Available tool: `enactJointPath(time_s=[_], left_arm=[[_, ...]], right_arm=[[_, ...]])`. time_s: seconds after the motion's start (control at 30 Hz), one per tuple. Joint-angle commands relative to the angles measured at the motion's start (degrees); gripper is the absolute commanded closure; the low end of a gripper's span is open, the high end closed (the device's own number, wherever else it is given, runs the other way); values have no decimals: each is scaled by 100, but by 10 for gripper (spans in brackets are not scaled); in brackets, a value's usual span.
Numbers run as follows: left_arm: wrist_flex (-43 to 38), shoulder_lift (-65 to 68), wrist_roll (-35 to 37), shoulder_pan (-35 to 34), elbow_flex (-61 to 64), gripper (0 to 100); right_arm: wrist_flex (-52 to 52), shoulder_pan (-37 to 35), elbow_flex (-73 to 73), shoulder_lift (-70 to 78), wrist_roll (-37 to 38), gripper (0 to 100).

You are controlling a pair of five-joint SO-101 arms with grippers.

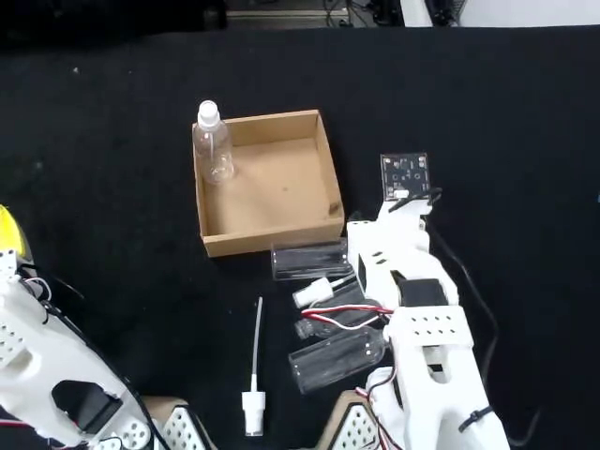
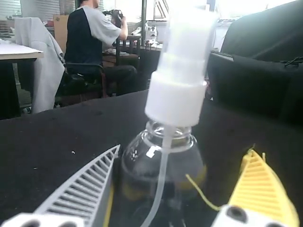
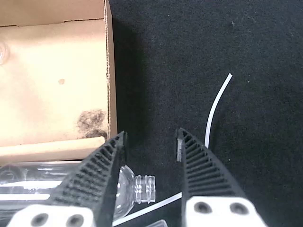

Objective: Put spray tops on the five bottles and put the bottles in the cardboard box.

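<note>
Left gripper (image 2: pixel 183 151) has an upright clear bottle (image 2: pixel 161 175) between its open grey and yellow jaws. A white spray top (image 2: pixel 182 71) is sitting on the bottle's neck, above the jaw tips. Right gripper (image 3: pixel 150 135) is hovering over the black table (image 3: pixel 199 42), jaws spread. An uncapped bottle (image 3: pixel 142 187) is lying against one jaw, with the cardboard box (image 3: pixel 57 94) sitting just beyond that jaw's tip and a loose dip tube (image 3: pixel 215 109) lying past the other.

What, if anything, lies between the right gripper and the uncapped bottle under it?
Nothing visible. The right gripper, jaws open, hangs right over the bare neck of the bottle. A thin tube lies beside the neck, not over it.
</note>
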Motion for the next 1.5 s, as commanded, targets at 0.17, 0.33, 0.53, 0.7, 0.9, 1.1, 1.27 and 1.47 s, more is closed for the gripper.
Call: enactJointPath(time_s=[0.17,0.33,0.53,0.7,0.9,1.1,1.27,1.47], left_arm=[[-176,-316,9,57,22,819],[-176,-316,44,57,57,921],[-220,-527,53,303,426,971],[-211,-1749,53,734,1218,971],[-176,-3859,44,1807,2721,971],[1574,-5134,9,2800,2536,971],[2418,-6031,9,3829,2475,970],[3648,-6822,44,4734,2176,970]], right_arm=[[-132,-26,-22,13,35,860],[-123,-26,-22,13,35,860],[-123,-18,-22,13,35,860],[-123,-18,-22,13,35,860],[-123,-18,-22,13,35,860],[-123,-18,-22,22,35,860],[-132,-18,-22,22,35,860],[-132,-18,-22,22,35,860]])
